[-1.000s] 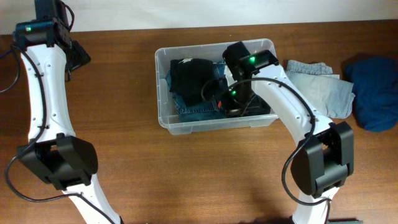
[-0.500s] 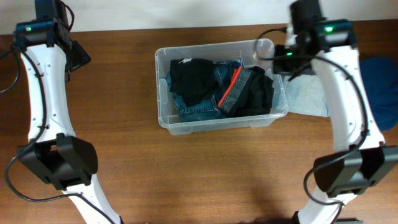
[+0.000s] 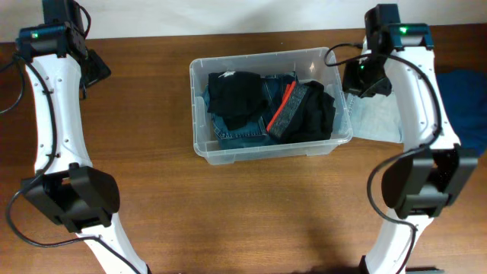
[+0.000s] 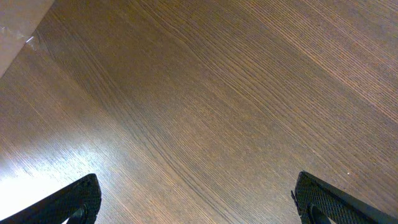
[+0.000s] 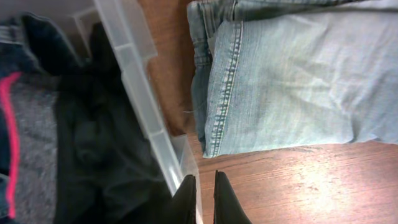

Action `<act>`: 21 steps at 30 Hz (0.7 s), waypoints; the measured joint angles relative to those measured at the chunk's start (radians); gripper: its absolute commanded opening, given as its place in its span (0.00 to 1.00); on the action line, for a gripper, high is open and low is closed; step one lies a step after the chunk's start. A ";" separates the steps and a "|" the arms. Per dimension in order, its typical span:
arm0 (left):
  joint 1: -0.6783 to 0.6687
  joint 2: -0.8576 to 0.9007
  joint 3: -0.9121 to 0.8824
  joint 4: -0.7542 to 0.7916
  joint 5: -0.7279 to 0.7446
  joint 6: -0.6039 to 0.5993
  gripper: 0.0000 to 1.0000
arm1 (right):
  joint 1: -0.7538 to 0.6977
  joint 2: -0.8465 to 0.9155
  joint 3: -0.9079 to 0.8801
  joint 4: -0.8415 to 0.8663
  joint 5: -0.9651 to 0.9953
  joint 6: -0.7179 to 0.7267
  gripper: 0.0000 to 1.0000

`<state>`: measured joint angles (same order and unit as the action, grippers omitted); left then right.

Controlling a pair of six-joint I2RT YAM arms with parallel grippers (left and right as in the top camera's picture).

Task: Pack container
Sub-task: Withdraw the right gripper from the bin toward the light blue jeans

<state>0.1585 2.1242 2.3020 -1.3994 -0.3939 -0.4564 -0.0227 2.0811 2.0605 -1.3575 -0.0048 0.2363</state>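
**Right gripper at the container's rim**

The right gripper (image 5: pixel 202 200) had its two dark fingers almost together, just at the clear wall of the container (image 5: pixel 134 68). Inside lay a black garment (image 5: pixel 93 143) and a grey cloth (image 5: pixel 28 155) with a pink stripe. Outside, folded light jeans (image 5: pixel 298 81) lay on the wooden table (image 5: pixel 311 186).

The counter was a dark brown wooden table (image 3: pixel 152 122) with fine, straight grain, its top filling nearly the whole overhead view from the left edge to the right edge. Along its far edge ran a narrow strip of pale, plain wall (image 3: pixel 228 15), and the left wrist view showed a pale surface (image 4: pixel 15 25) meeting the wood at an angle in its upper left corner. Light fell from above, leaving a soft white glare on the wood in both wrist views and faint sheen near the front edge.
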 measured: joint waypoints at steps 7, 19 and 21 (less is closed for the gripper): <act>0.000 0.000 0.000 0.000 0.000 0.000 0.99 | 0.000 0.094 0.000 -0.001 -0.016 0.002 0.04; 0.000 0.000 0.000 0.000 0.000 0.000 0.99 | 0.002 0.108 -0.002 -0.012 -0.171 -0.117 0.04; 0.000 0.000 0.000 0.000 0.000 0.000 1.00 | 0.009 0.108 -0.002 -0.012 -0.183 -0.136 0.05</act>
<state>0.1585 2.1242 2.3020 -1.3994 -0.3939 -0.4564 -0.0139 2.1891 2.0586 -1.3693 -0.1875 0.1005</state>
